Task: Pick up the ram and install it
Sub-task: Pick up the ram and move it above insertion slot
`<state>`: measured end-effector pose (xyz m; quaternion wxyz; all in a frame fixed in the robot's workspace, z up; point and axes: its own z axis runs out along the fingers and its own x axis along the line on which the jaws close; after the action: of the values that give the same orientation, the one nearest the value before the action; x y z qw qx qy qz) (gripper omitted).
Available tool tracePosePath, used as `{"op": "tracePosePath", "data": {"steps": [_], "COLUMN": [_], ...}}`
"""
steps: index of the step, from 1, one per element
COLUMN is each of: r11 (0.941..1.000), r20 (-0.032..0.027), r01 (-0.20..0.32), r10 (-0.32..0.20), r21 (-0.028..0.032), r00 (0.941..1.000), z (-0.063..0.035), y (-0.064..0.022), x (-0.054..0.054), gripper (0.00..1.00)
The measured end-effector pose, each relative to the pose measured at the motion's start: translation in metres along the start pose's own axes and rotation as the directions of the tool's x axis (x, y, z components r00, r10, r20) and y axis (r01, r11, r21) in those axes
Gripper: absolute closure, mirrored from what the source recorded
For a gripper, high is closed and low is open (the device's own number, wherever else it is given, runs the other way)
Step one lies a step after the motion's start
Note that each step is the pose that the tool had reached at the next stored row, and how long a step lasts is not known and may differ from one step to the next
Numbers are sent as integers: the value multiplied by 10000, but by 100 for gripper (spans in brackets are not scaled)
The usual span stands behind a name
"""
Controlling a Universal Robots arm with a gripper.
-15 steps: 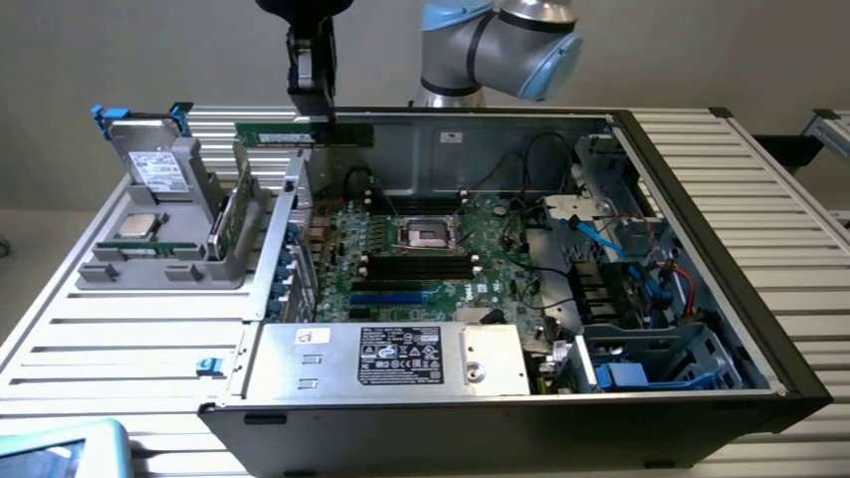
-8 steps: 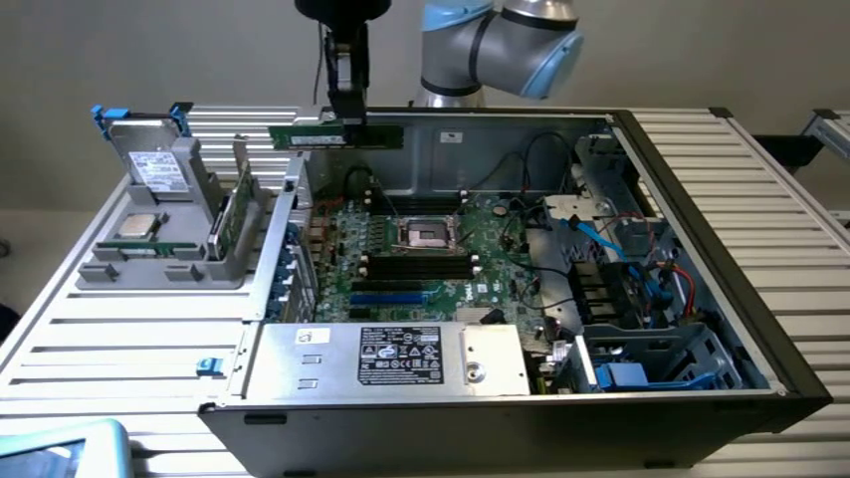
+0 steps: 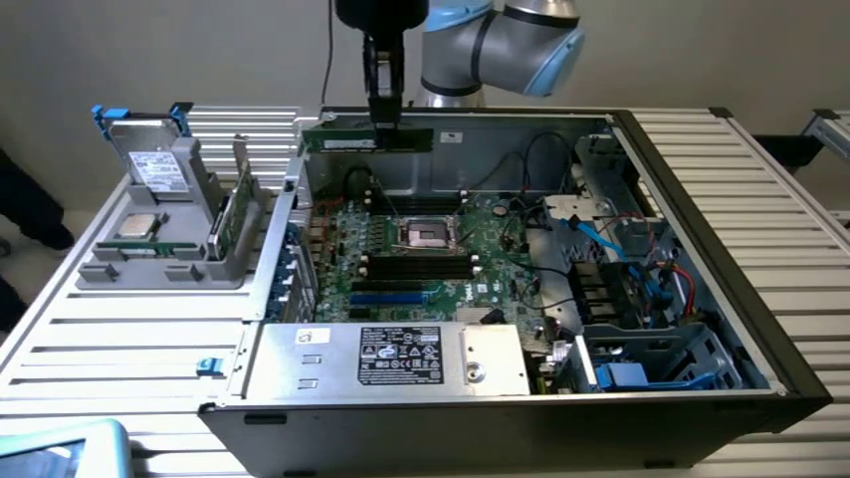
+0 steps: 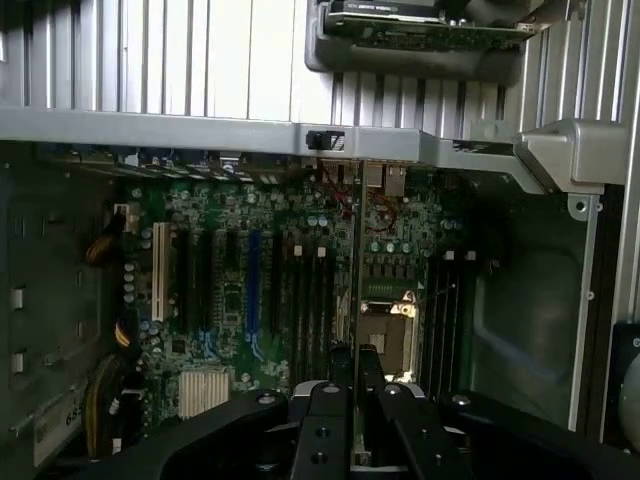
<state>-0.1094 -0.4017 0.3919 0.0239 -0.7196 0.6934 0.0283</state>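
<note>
Ram (image 3: 369, 139): long thin green stick w/ dark chips along it, held level, long side horizontal. My claw (image 3: 386, 118) is clamped on its top edge near the middle, fingers pinched tight on it. The stick hangs in the air at the far side of the open PC case (image 3: 718, 249), in front of its back wall in the exterior view. Below, nearer the camera: green motherboard (image 3: 398, 289), square socket (image 3: 428, 234), black slots (image 3: 418, 265) beside it. Silver power box (image 3: 385, 357) at the near edge. Blue and red cables (image 3: 618, 244) crowd the exterior view's right. On the bench (image 3: 119, 339), exterior view's left, a grey holder (image 3: 146, 269) w/ a drive (image 3: 159, 169) and a silver chip (image 3: 137, 225).
</note>
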Motion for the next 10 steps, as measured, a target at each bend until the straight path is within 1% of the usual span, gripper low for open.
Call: {"op": "tracePosePath", "data": {"steps": [4, 10], "r11": [10000, 10000], "r20": [1, -16], "r01": [0, -1], "r10": [0, 1], "r21": [0, 0], "r00": [10000, 10000], "z": [58, 130], "y": [-134, -293], "x": [-39, -137], "gripper": [85, 85]}}
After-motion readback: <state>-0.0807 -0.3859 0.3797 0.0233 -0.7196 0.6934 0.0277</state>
